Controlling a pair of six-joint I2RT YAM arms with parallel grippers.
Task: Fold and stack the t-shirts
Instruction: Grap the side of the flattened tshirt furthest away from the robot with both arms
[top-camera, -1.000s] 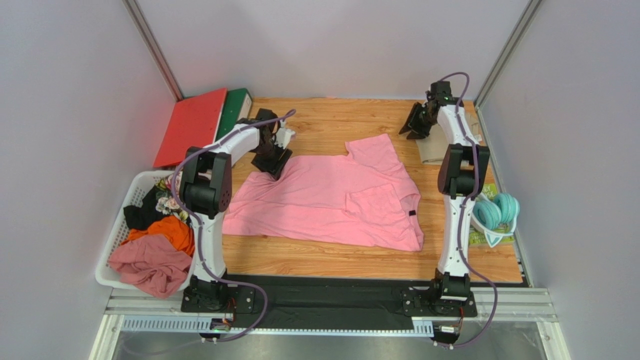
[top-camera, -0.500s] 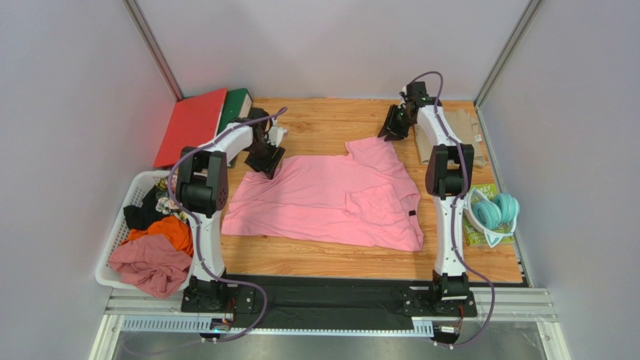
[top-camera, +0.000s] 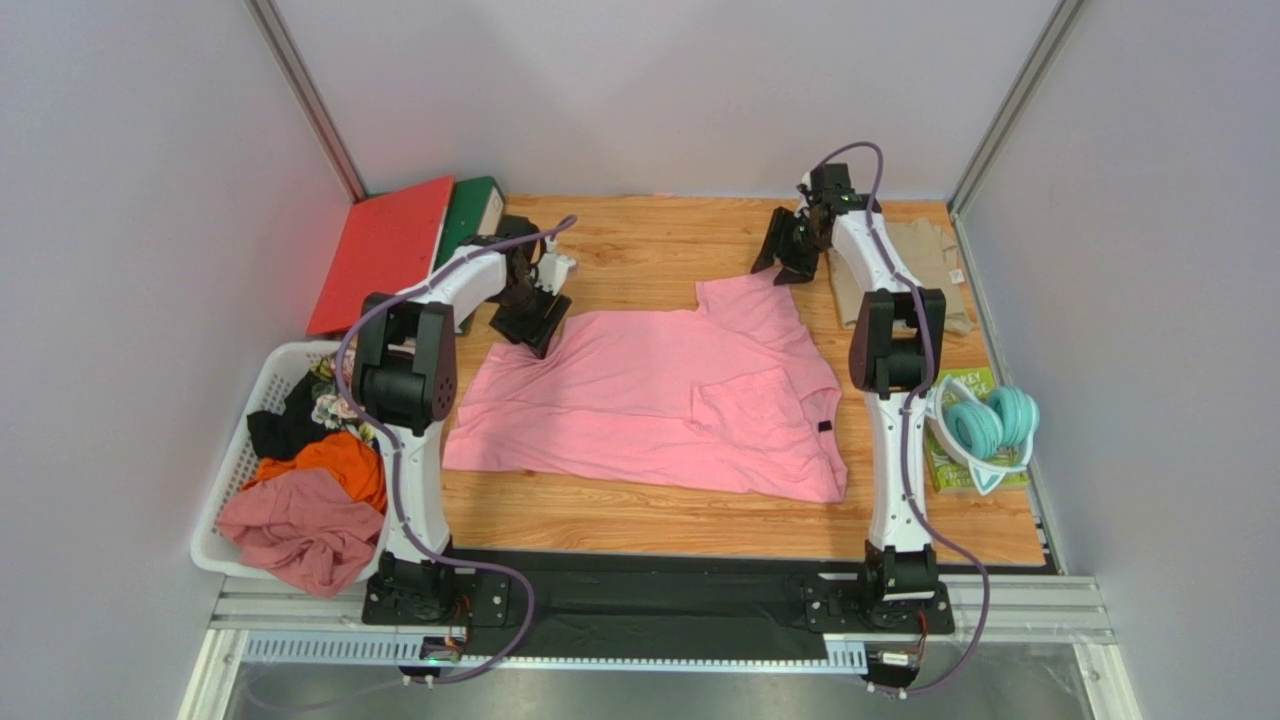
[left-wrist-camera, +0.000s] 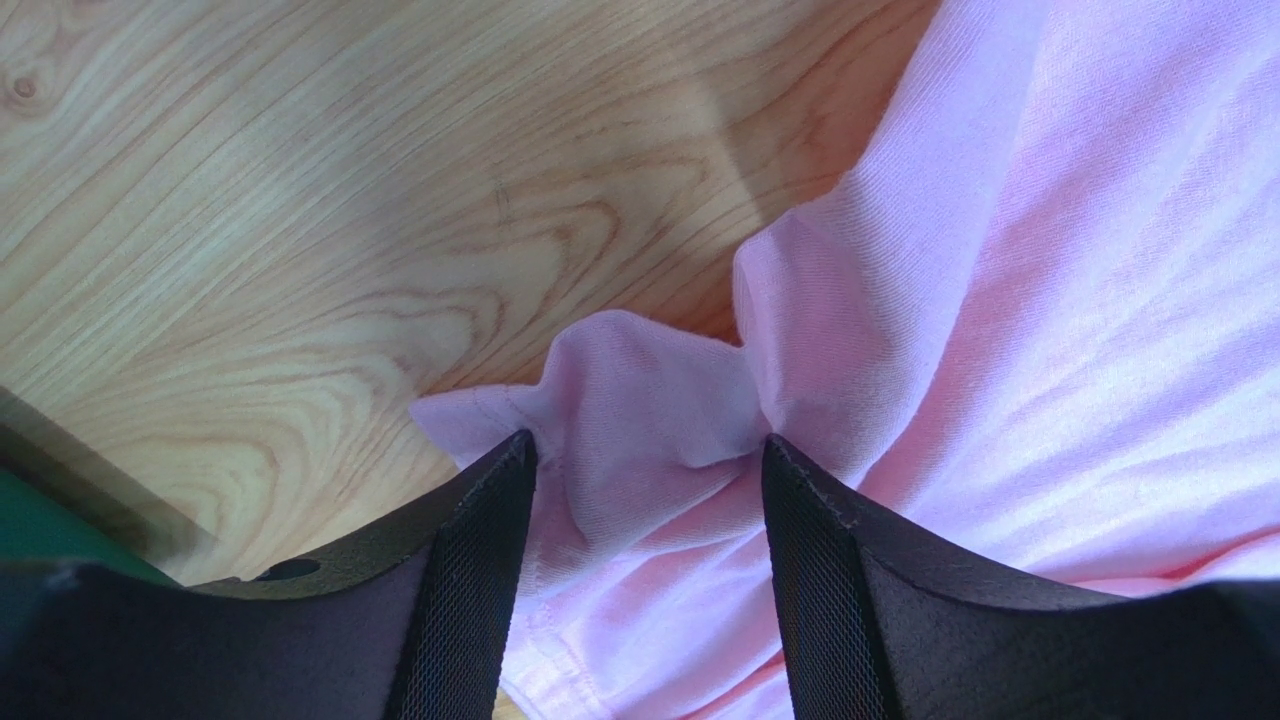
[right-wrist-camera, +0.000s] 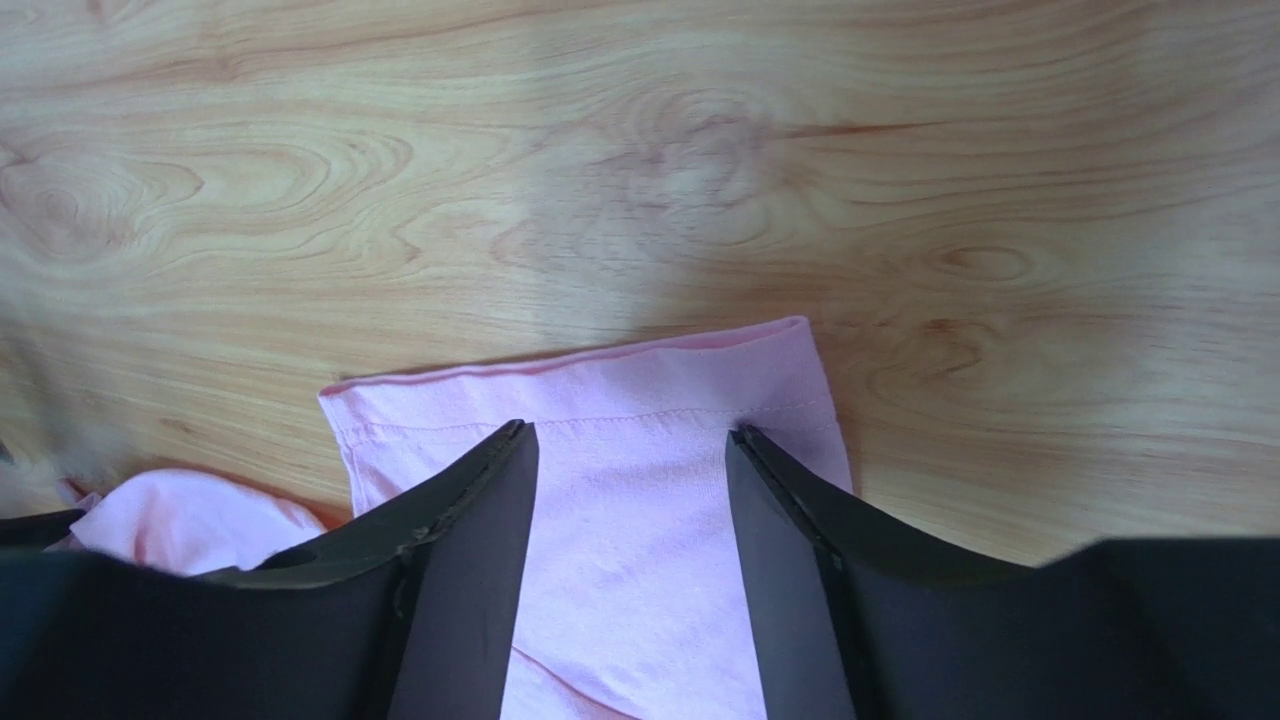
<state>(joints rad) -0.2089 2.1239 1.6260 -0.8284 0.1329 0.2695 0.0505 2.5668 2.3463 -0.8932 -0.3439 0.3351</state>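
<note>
The pink t-shirt is spread with its long axis running from the left gripper, whose wide fingers are set astride a bunched corner, to the right gripper, whose parted fingers are set over the sleeve hem.

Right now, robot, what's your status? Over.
Left jaws open, straddling pink t-shirt's bunched corner. Right jaws open over its sleeve. Khaki t-shirt lies far right. Nothing in the way.
</note>
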